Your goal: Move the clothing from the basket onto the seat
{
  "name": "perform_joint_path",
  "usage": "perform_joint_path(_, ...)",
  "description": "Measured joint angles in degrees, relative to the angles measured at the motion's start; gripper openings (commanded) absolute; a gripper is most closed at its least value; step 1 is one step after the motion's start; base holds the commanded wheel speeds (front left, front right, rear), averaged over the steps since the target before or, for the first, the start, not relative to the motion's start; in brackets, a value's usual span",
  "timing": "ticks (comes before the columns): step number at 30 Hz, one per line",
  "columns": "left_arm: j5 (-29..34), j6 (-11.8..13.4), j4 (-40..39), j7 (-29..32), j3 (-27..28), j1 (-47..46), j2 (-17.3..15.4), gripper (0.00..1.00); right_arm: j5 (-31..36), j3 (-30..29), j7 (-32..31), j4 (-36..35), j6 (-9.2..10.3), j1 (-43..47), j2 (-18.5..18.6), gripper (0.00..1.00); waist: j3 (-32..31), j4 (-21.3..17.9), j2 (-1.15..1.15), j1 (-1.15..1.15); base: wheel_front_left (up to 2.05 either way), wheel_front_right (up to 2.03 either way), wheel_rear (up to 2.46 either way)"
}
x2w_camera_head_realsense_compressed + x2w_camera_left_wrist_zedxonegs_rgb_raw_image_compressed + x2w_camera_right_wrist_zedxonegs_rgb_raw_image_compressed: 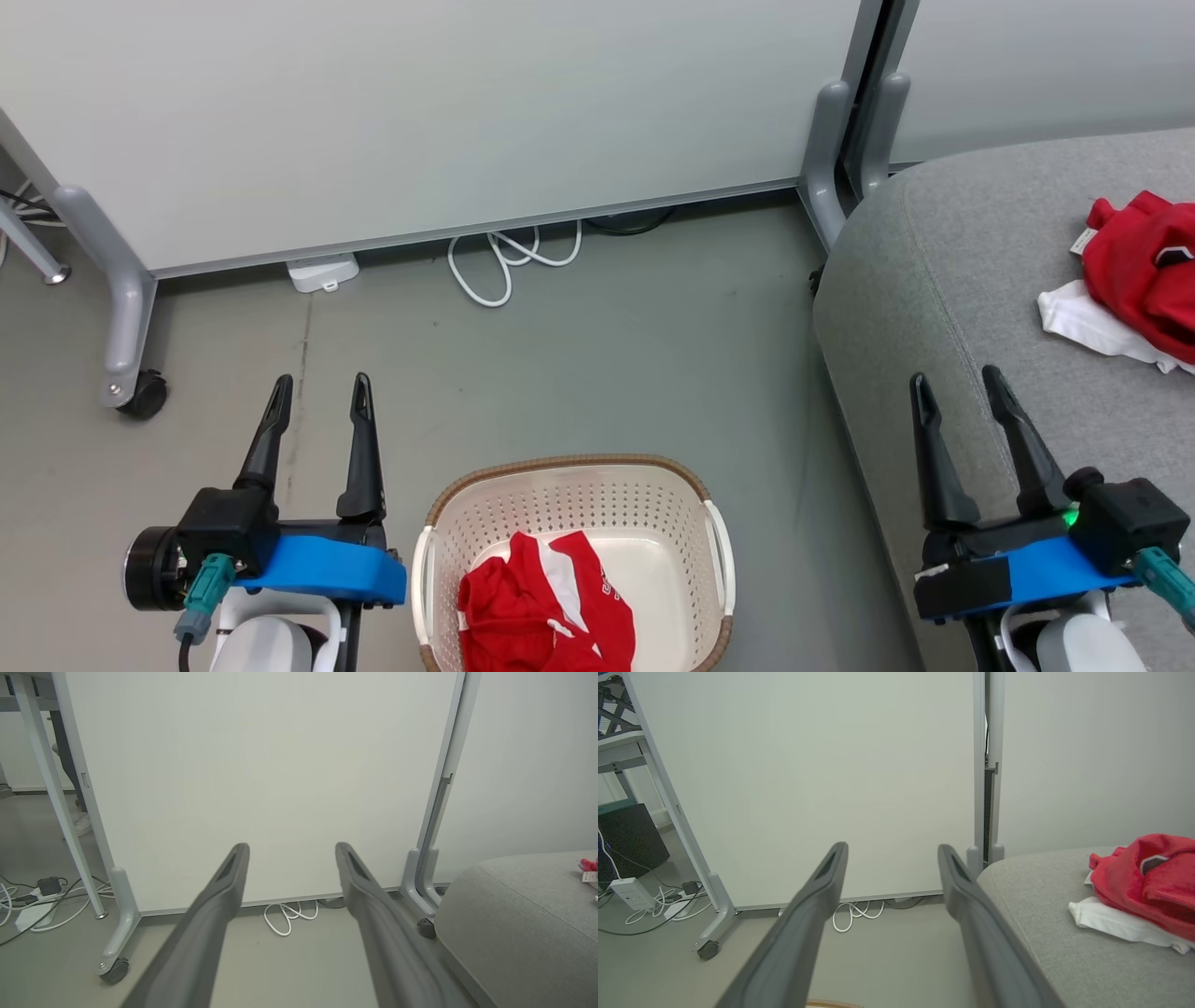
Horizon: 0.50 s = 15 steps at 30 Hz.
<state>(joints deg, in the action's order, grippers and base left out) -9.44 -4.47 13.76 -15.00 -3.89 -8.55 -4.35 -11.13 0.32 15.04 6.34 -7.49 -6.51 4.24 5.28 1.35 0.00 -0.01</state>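
Clothing (546, 607) left in the basket (569, 464) on the floor (607, 355), red and crumpled. More red and white clothes (1144, 271) already up on the grey seat (934, 280). Left tool (322, 380) just beside the basket, spread apart, holding nothing. Right tool (955, 374) over the seat edge, spread apart too, holding nothing. Looks like a pause between trips. Next, probably: reach down into the basket, pinch the soft red heap, lift it clear, carry it over to the seat.
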Motion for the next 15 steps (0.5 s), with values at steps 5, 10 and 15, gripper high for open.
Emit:
perform_joint_path(5, 1.00, -1.01, 0.52, 0.00, 1.26, 0.60, 0.74, 1.00, 0.02, 0.12, 0.00, 2.05, 0.00, 0.96, -0.34, 1.00, -0.55, 0.90, 0.00, 0.00, 0.00, 0.00, 0.00)
perform_joint_path(10, 1.54, -1.48, 1.12, 0.00, 1.66, 0.84, 1.09, 1.00, 0.03, -0.16, 0.00, 2.35, 0.00, 1.43, -0.49, 1.00, -0.55, 1.44, 0.00, 0.00, 0.00, 0.00, 0.00)
perform_joint_path(15, 1.90, -1.81, 1.43, 0.00, 2.12, 0.85, 1.22, 1.00, 0.10, -0.30, 0.00, 2.34, 0.00, 1.74, -0.73, 1.00, -0.45, 1.68, 0.00, 0.01, 0.00, 0.00, 0.00)
